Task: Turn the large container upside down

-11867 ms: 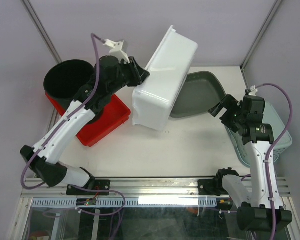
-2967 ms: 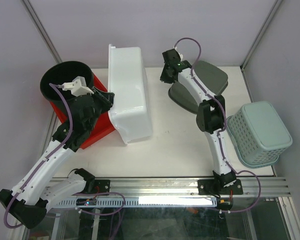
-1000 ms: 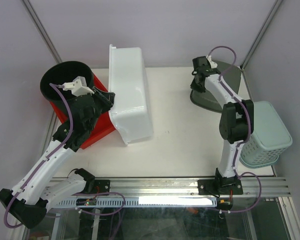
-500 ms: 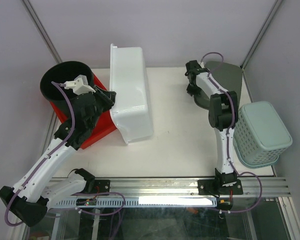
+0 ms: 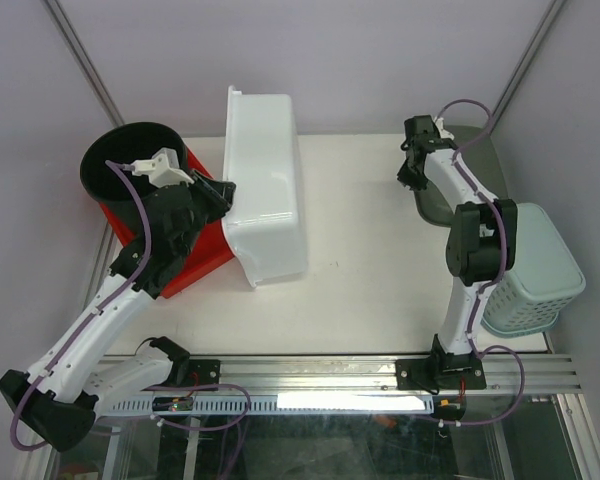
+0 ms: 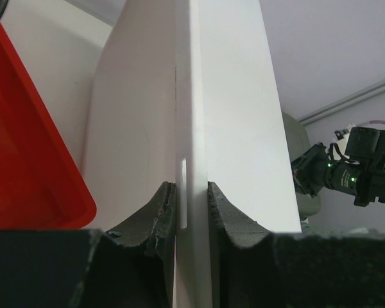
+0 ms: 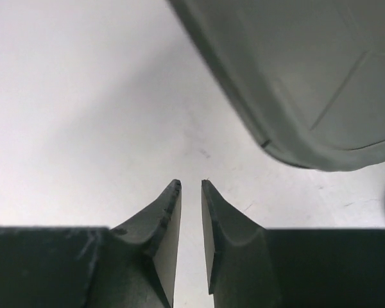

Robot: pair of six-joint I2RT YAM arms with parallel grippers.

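White arm links, black joints, purple cables; black textured end effector [image 6: 189, 215] fingers.

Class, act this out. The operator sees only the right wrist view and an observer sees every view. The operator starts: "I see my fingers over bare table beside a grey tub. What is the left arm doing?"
Observer: The left gripper is clamped on the rim of the white container.
Operator: Is that container upside down yet?
Observer: No. It stands on its long side, next to the red tray.
Operator: What lies on my right?
Observer: A teal basket, at the table's right edge near the grey tub.
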